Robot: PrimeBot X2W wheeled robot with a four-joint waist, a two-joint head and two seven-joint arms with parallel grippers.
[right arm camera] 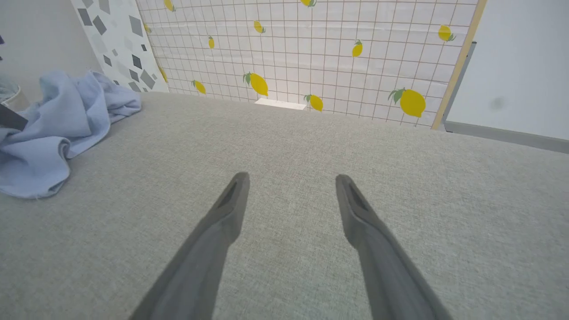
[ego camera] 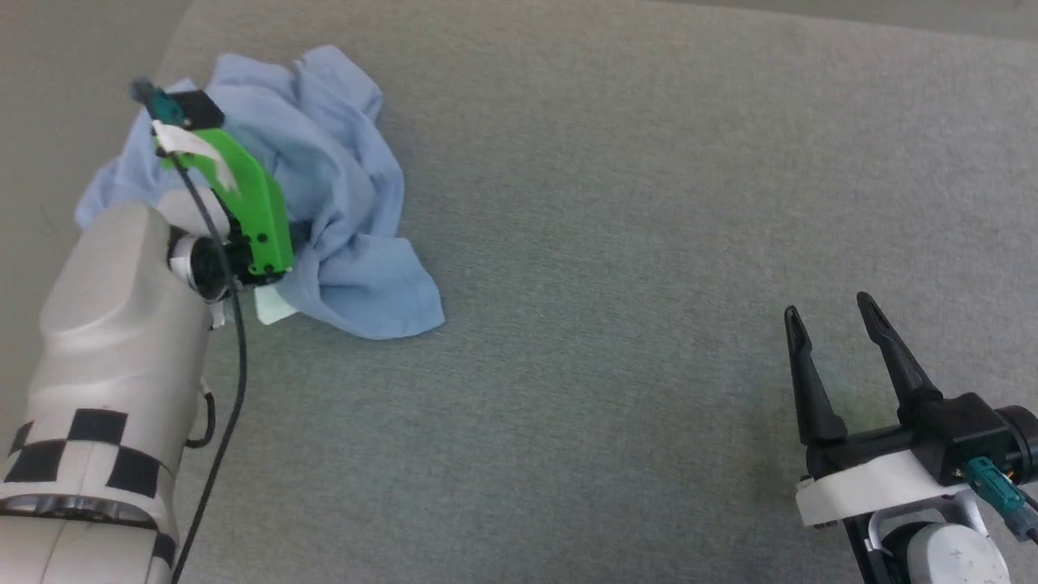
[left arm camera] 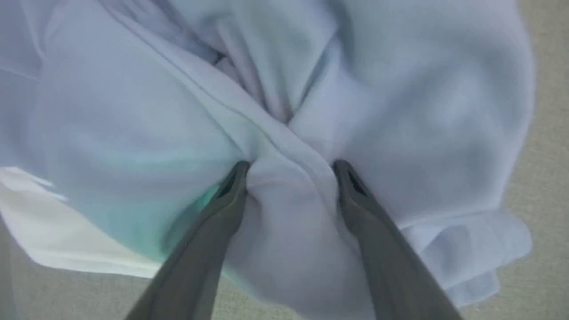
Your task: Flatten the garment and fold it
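Grey woven upholstery [ego camera: 649, 203] forms the work surface, backed in the right wrist view by a lemon-printed grid panel [right arm camera: 311, 53]; the garment [ego camera: 340, 203] lies on it as a crumpled light blue heap, not yet flattened or folded, with a white fabric piece [ego camera: 272, 307] protruding at its near edge. The left gripper [left arm camera: 289, 171] stands directly over the garment, its fingers [left arm camera: 222, 209] spread wide and pressed into the cloth; a ridge of fabric bulges between them but is not yet pinched; in the head view a green bracket [ego camera: 251, 203] on that wrist covers the garment's middle, and the pale forearm [ego camera: 105, 324] runs off from the garment's near side. The right gripper [ego camera: 827, 307] hovers well apart from the garment over bare upholstery, fingers likewise spread and holding nothing.

Handling, as judged: the cloth is light, soft and limp; it will drape and bunch rather than keep a shape, and one pinch may bring up several layers; it looks neither fragile nor slippery on the coarse weave. Likely best holds are a single-layer edge or corner, such as the loose corner [ego camera: 413, 316] on the garment's side toward the right gripper, or the neck end by the white piece; a grasp in the heap's middle risks lifting a wad that will not spread.
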